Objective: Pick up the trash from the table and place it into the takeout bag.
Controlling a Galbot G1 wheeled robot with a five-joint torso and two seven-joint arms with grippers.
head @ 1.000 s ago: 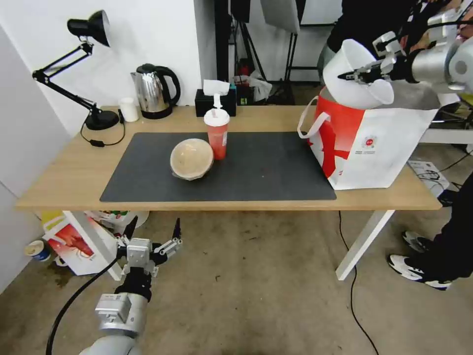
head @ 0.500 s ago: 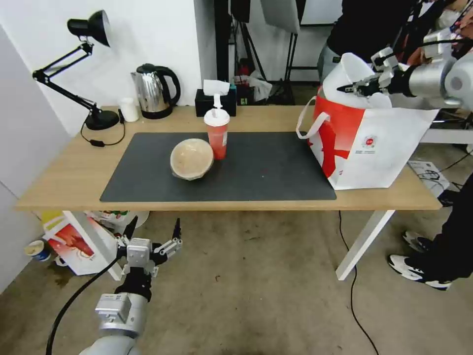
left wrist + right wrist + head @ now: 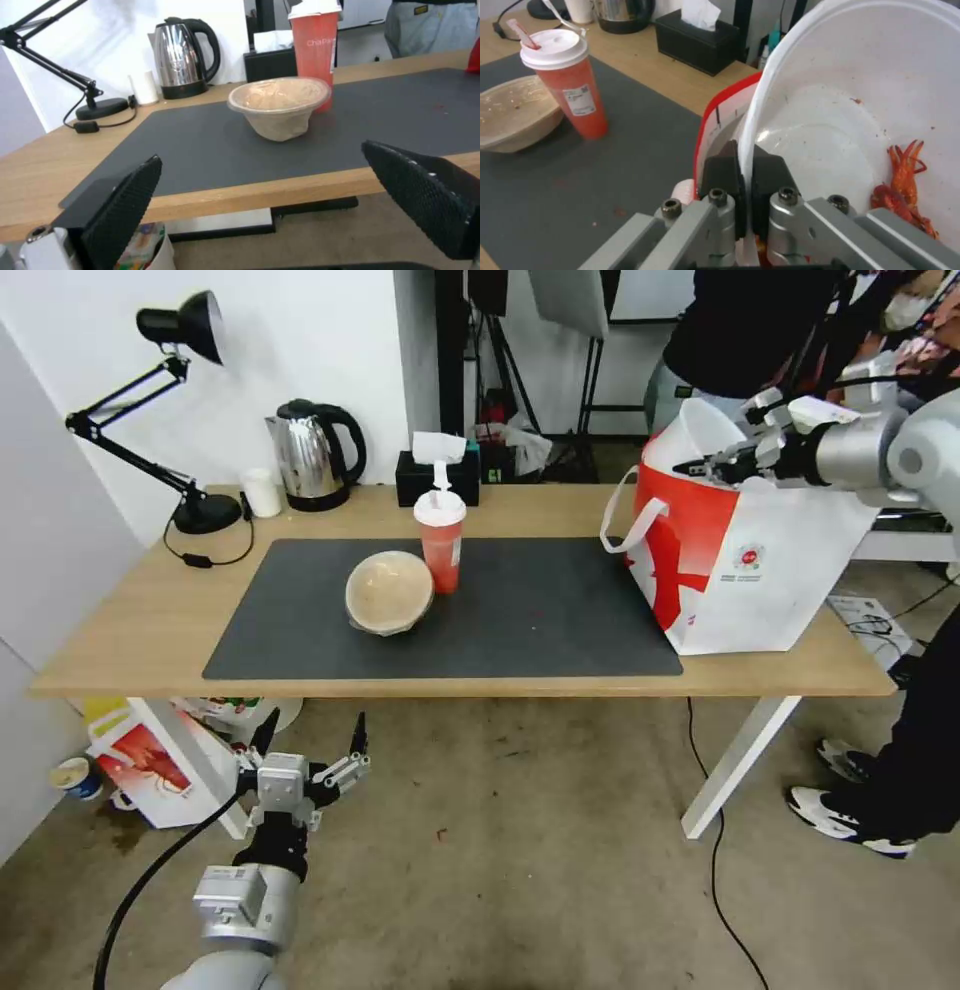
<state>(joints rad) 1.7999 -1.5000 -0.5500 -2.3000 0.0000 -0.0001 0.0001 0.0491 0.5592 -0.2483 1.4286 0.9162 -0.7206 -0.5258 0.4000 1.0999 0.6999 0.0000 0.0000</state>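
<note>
- The white plastic bowl stands tilted on its side at the mouth of the takeout bag, at the far right of the table; its rim runs down between the two fingers of the right gripper.
- The fingers of that gripper are pressed almost together, one on the outside of the bowl's wall and one on the inside, pinching the rim.
- Red crayfish scraps lie inside the bowl, away from the pinched edge.
- One bowl is at the bag; two more pieces of trash sit on the dark grey mat near the middle of the table: one beige paper bowl and one red drink cup with a white lid, just to the right of it and slightly farther back, the two touching or nearly so.
- There is one takeout bag, upright, with a white strap handle hanging toward the left.
- The left gripper hangs low in front of the table's near edge, over the floor; its fingers are spread wide and hold nothing.
</note>
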